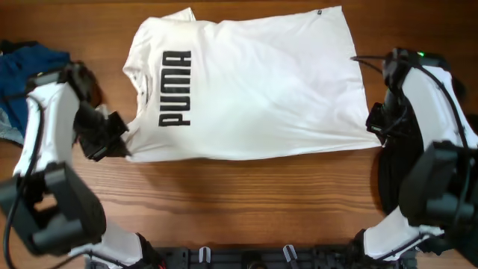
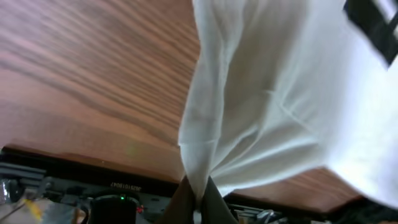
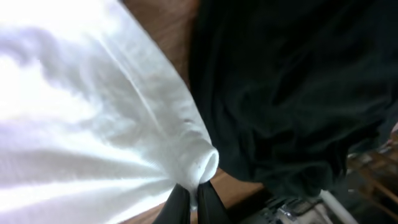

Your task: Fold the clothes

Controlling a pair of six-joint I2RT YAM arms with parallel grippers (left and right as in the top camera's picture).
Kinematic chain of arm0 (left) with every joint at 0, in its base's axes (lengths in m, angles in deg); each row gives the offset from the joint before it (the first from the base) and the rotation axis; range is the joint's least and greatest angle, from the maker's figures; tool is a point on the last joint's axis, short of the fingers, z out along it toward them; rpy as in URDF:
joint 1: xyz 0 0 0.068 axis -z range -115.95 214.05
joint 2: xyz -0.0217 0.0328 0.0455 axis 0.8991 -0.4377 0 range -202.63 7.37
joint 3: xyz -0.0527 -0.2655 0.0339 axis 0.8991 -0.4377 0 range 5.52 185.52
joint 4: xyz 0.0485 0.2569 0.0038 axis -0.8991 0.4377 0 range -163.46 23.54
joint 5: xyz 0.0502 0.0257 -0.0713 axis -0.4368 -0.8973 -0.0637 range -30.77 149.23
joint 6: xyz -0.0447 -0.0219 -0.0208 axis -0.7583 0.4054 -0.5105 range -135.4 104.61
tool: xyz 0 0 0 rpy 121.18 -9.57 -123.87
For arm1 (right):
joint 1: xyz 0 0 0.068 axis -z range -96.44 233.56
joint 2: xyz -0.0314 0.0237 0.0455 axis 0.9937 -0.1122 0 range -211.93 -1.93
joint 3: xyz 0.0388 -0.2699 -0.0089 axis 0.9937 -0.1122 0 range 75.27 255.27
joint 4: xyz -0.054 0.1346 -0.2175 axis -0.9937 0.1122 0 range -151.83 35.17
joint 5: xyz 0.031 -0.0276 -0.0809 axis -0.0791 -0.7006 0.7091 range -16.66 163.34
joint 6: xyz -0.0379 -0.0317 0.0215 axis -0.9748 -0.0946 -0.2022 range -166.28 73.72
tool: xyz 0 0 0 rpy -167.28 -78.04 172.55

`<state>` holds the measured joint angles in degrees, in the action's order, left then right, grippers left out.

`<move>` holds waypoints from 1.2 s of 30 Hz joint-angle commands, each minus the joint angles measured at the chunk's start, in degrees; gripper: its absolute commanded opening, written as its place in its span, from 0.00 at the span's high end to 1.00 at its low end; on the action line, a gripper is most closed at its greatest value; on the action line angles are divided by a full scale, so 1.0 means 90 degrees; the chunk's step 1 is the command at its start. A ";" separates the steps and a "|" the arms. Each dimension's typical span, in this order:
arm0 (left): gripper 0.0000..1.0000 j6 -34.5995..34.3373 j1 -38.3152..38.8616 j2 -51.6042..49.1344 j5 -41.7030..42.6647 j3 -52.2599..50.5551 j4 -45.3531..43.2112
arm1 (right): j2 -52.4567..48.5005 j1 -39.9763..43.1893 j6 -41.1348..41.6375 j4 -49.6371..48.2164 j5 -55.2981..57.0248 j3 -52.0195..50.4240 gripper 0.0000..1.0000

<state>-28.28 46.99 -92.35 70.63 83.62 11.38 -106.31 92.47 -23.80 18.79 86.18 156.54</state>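
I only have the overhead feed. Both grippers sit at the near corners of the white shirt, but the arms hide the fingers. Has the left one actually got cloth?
Observer: Yes. In the left wrist view, the left gripper is shut on a bunched corner of the white T-shirt.
Operator: And the right?
Observer: Its wrist view shows the right gripper pinching a rolled bit of the shirt's edge.
Operator: Anything else caught in there?
Observer: No, only white cloth is in its grip. A black garment lies close beside that edge, outside the grip.
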 commanded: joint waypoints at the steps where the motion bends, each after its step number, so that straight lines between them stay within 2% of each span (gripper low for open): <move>1: 0.96 -0.0194 -0.0471 0.0690 -0.0163 -0.0364 -0.0100 | 0.0486 0.0185 0.0342 -0.0034 0.0024 -0.0165 0.96; 4: 0.96 -0.0287 -0.0894 0.1039 -0.0158 -0.0376 -0.0126 | 0.0855 0.0187 0.0340 0.0053 0.0022 -0.0165 0.96; 8: 0.96 -0.0279 -0.0923 0.1088 -0.0087 -0.0437 -0.0073 | 0.1421 0.0187 0.0333 0.0070 -0.0002 -0.0612 0.96; 11: 0.96 -0.0287 -0.0923 0.1197 -0.0017 -0.0476 -0.0216 | 0.1965 0.0187 0.0155 -0.0597 -0.0389 -0.1200 0.96; 13: 0.96 -0.0282 -0.0903 0.1212 0.0376 -0.0476 -0.0454 | 0.1982 0.0185 -0.0330 -0.1110 -0.0804 -0.1200 0.96; 16: 0.94 -0.0279 -0.0646 0.1212 0.0493 -0.0491 -0.0306 | 0.1948 0.0185 -0.0311 -0.1348 -0.0843 -0.1200 0.96; 18: 0.50 -0.0279 -0.0257 0.1212 0.0493 -0.0648 -0.0316 | 0.1948 0.0185 -0.0308 -0.1409 -0.0845 -0.1200 0.96; 19: 0.42 -0.0279 -0.0005 0.1212 0.0493 -0.0777 -0.0372 | 0.1948 0.0185 -0.0313 -0.1440 -0.0845 -0.1200 0.96; 21: 0.36 -0.0340 0.0724 0.1209 0.0493 -0.1178 -0.0454 | 0.1945 0.0185 -0.0321 -0.1457 -0.0845 -0.1200 0.96; 25: 0.36 -0.1137 0.1749 0.1209 0.0372 -0.2035 -0.0602 | 0.1943 0.0185 -0.0333 -0.1472 -0.0843 -0.1200 0.96; 28: 0.41 -0.1379 0.2205 0.1209 0.0372 -0.2640 -0.1154 | 0.1943 0.0185 -0.0333 -0.1515 -0.0843 -0.1200 0.96; 32: 0.43 -0.1486 0.2373 0.1200 -0.0073 -0.2878 -0.1902 | 0.1943 0.0185 -0.0342 -0.1523 -0.0843 -0.1200 0.95; 36: 0.45 -0.1649 0.2373 0.1200 -0.0622 -0.2880 -0.1880 | 0.1943 0.0185 -0.0359 -0.1523 -0.0843 -0.1200 0.95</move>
<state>-41.28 68.14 -82.19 69.65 58.05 -5.73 -89.72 93.87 -26.44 5.17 79.31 145.88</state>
